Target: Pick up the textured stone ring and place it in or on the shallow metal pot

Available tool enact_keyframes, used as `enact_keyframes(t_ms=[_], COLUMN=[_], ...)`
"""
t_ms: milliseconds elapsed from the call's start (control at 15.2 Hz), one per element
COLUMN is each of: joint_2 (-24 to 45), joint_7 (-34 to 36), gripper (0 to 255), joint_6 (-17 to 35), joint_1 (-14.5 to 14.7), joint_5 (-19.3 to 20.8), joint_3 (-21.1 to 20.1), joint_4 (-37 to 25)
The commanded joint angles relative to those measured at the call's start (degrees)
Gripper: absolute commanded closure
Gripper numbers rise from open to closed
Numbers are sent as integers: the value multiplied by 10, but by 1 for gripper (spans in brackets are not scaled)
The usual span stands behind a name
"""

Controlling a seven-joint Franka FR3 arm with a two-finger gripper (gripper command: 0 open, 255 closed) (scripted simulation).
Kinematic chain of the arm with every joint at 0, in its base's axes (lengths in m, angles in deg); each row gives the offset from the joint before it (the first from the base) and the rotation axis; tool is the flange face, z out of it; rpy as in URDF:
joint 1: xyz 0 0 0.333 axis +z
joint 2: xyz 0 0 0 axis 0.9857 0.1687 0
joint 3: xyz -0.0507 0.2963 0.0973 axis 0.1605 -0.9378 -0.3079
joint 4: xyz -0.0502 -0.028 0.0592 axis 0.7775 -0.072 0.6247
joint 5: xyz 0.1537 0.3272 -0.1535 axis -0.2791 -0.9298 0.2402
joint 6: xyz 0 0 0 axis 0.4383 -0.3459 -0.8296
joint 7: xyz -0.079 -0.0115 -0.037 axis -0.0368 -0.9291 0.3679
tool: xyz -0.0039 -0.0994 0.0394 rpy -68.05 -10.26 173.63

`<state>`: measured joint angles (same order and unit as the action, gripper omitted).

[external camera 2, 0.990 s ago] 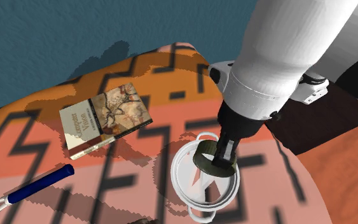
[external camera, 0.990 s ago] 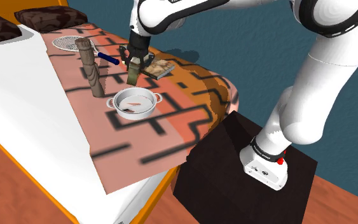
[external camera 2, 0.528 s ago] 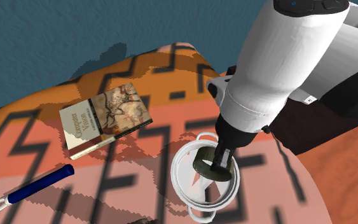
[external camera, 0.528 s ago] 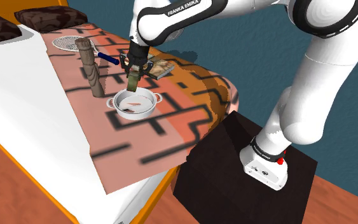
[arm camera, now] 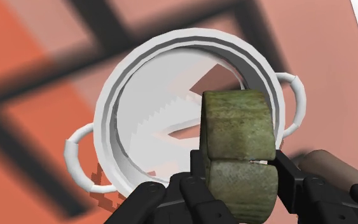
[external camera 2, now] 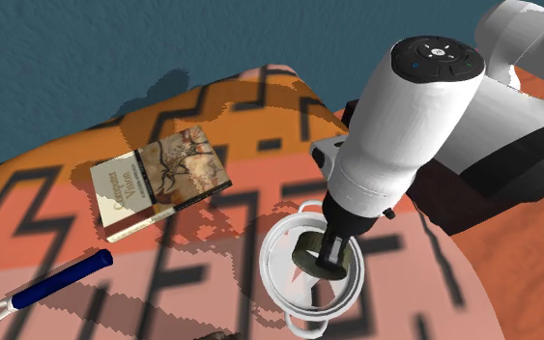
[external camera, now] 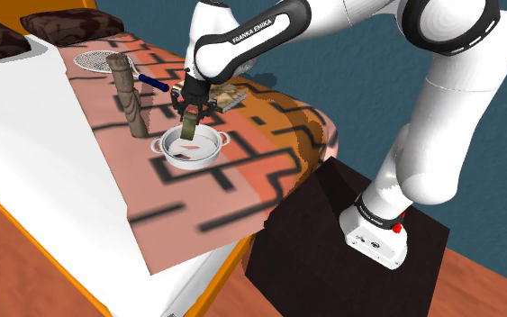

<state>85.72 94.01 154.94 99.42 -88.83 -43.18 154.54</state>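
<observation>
I had the jaws pinched on the ring, one black finger on each flat face, so it hung upright on its edge. The ring looked grey-green and rough, and it hung over the open mouth of the pot, inside the line of the rim. In the wrist view it sat off-centre, nearer one of the two loop handles than the other. From the second exterior view, the ring lay within the pot's white rim. I could not tell whether its lower edge had dipped below the rim or touched the bottom.

The pot stood on the patterned blanket that covered the bed, well in from every edge. A wooden mill stood upright just beside the pot, on the side toward the pillows. A book lay flat near the bed's far edge, and from above the book was apart from the pot. A racket with a blue handle lay farther up the bed. Bare blanket ran from the pot to the rounded corner by the black stand.
</observation>
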Motion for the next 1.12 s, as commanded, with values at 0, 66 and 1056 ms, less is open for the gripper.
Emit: enact_keyframes(t_ms=[0, 66, 1056], joint_2=[8, 12, 20], joint_7=[-2, -3, -5], gripper=[255, 255, 0], joint_6=[14, 21, 32], joint_1=[0, 0, 0], joint_5=[-2, -2, -3], joint_3=[-1, -1, -1], joint_4=[6, 8, 12])
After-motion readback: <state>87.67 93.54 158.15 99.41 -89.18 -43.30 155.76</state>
